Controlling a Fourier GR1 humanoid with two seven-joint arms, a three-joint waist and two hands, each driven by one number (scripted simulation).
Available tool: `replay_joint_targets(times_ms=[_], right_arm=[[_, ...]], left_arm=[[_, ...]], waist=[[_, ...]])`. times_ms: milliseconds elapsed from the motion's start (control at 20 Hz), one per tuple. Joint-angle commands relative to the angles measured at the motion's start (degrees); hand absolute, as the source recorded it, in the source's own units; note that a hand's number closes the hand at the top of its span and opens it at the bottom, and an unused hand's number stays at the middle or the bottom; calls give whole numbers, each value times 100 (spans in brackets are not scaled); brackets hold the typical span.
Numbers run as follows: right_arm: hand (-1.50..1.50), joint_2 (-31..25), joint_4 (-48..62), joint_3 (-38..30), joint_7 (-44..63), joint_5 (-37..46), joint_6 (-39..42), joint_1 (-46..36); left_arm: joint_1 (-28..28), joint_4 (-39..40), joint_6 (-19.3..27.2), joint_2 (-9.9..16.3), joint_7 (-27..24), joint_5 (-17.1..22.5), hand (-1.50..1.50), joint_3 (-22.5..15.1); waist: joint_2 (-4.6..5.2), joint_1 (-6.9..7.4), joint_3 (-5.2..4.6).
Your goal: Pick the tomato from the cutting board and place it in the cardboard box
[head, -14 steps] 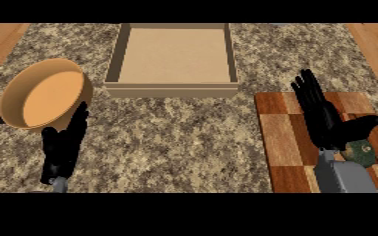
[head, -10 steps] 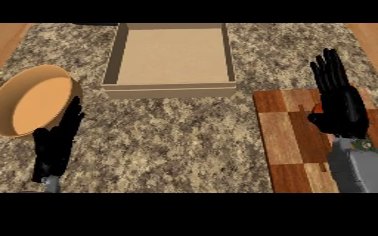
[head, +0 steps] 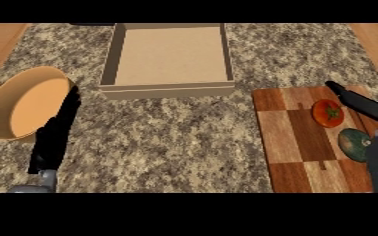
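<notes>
Right hand point(head: 353, 100) open, now shifted aside, uncovering tomato point(head: 328, 113) on cutting board point(head: 295, 140); ungrasped; left hand point(head: 55, 135) open.

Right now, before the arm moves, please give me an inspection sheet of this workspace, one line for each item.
Surface: speckled granite counter.
Job's things: red round tomato lying on the checkered wooden cutting board; open cardboard box with nothing visible inside.
Clutter: tan round bowl at the left; dark green rounded item on the board.
Hands: left hand open beside the bowl; right hand open, fingers straight, just beyond the tomato.
Cables: nothing seen.
Surroundings: wooden strips at both edges.
</notes>
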Motion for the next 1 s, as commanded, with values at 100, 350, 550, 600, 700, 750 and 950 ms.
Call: replay_joint_targets(times_ms=[100,350,550,600,700,750,950], right_arm=[[-150,-635,10,-164,-425,259,428,691],[-150,-1730,116,394,412,1513,492,934],[-150,-2472,-337,946,1526,2095,1138,1171],[-150,-2562,-337,1001,1615,2104,1369,1342],[-150,-2975,-559,1145,2254,2151,1918,1391],[-150,-2922,-599,1301,2373,2244,1988,1336],[-150,-3035,-1768,1616,3623,2157,2674,1426]], left_arm=[[87,138,-93,-108,-191,-146,0,7],[-121,35,-91,-31,85,-125,0,78],[141,-164,17,-147,3,-220,0,-42],[-35,-29,-131,-32,42,-95,0,109],[139,-334,-110,25,178,-169,0,35],[200,-279,-48,-145,20,-184,0,-28],[183,4,-150,-86,-144,-148,0,145]], waist=[[-11,-34,3],[-1,-43,-8],[-26,32,-24],[-15,-32,-18],[-44,15,-18],[-24,40,-12],[-29,-26,-13]])
